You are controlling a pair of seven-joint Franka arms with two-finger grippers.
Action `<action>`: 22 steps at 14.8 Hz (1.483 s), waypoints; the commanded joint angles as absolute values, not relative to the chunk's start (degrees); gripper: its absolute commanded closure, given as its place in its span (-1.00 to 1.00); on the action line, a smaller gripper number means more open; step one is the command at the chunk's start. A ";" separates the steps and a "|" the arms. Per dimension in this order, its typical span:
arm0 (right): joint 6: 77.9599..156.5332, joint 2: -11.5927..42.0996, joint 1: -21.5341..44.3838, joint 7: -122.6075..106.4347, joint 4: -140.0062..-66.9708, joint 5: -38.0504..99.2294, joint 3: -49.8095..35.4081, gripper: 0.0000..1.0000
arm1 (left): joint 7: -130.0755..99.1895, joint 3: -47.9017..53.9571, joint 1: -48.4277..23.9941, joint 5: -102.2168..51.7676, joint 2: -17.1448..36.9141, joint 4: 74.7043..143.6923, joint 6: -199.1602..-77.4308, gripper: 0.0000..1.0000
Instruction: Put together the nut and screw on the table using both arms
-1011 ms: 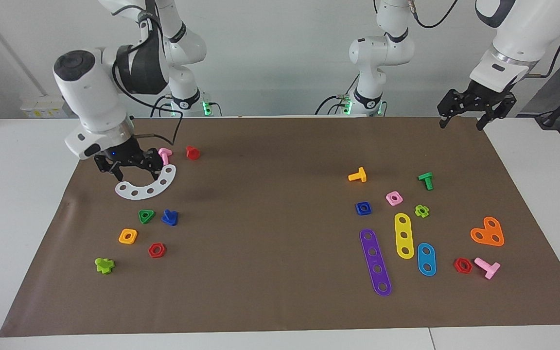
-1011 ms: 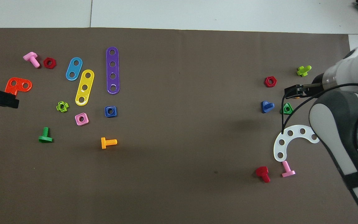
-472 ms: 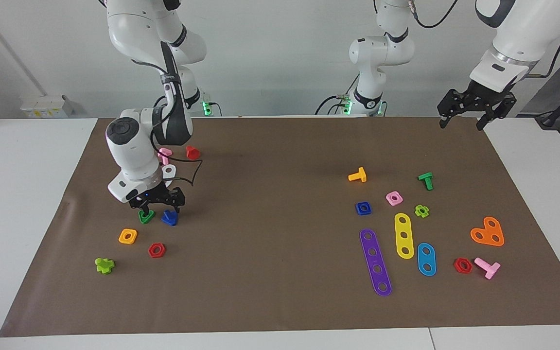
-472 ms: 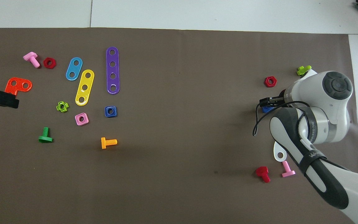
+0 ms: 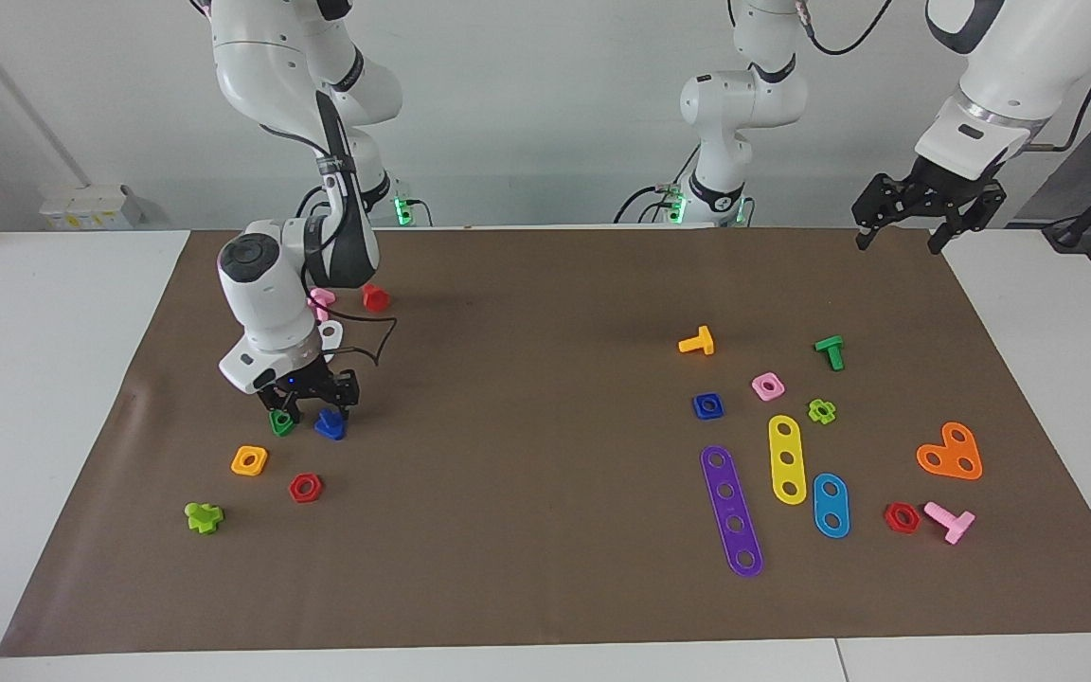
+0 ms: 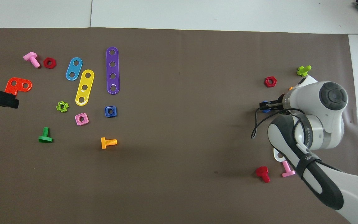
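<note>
Right gripper (image 5: 311,404): came almost straight down, low over the small dark-blue plastic bolt with a triangular head (image 5: 329,425).
Right arm (image 5: 266,294): folded in, so that its white wrist stood upright above the gripper.
White curved perforated plastic strip: had lain in plain view, then was mostly hidden by the arm.
Green triangular plastic nut (image 5: 281,423): ended just beside the gripper's fingertips.
</note>
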State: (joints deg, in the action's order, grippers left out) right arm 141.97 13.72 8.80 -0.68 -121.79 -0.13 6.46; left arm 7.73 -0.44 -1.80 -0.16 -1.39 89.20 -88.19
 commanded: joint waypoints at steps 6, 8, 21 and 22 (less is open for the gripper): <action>143.17 13.18 8.79 -2.64 -122.70 1.93 6.33 0.24 | 8.00 -0.18 -1.23 -0.26 -2.90 90.79 -88.15 -1.00; 143.17 13.18 8.79 -2.55 -122.70 2.02 6.24 0.29 | 8.00 -0.18 -1.23 -0.26 -2.90 90.79 -88.15 -1.00; 134.86 12.23 9.31 -1.41 -116.92 4.13 6.15 1.00 | 8.00 -0.18 -1.23 -0.26 -2.90 90.79 -88.15 -1.00; 131.00 11.52 9.32 -0.62 -114.02 4.22 6.15 1.00 | 8.00 -0.18 -1.14 -0.26 -2.90 90.79 -88.15 -1.00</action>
